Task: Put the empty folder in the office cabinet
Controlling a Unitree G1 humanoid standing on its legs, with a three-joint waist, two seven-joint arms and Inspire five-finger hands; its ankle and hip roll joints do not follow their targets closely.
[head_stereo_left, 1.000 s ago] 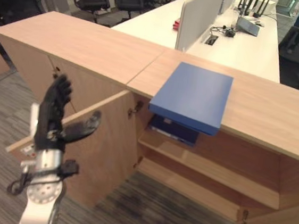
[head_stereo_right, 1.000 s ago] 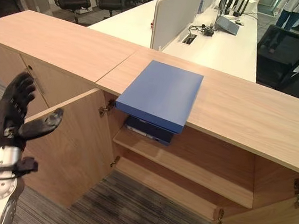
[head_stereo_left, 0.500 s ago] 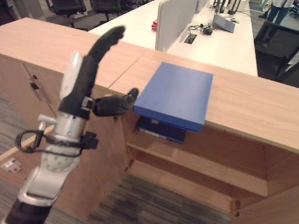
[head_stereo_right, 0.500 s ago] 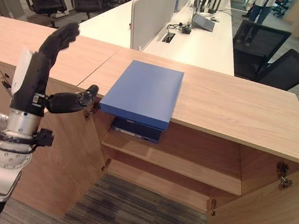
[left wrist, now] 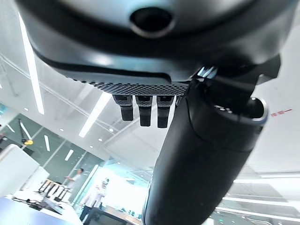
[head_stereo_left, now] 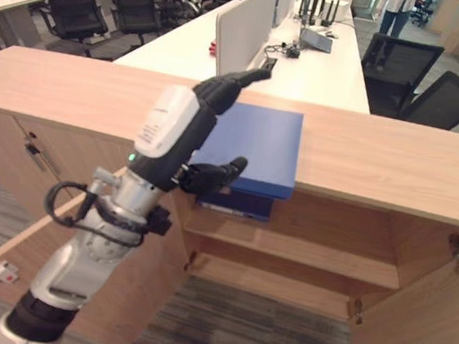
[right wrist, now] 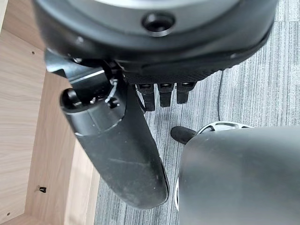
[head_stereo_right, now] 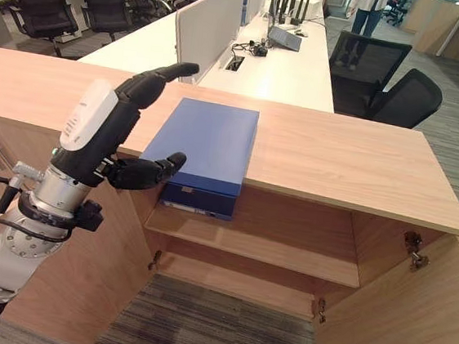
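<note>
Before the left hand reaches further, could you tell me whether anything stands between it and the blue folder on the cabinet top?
Nothing visible does: the open left hand is raised just beside the blue folder, with no object between them.

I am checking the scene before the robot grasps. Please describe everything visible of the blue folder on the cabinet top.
The blue folder is flat, rectangular and plain, with a matte cover. It lies closed on the wooden cabinet top, its near edge overhanging the open cabinet. The left hand hovers open beside it; whether it touches is unclear.
</note>
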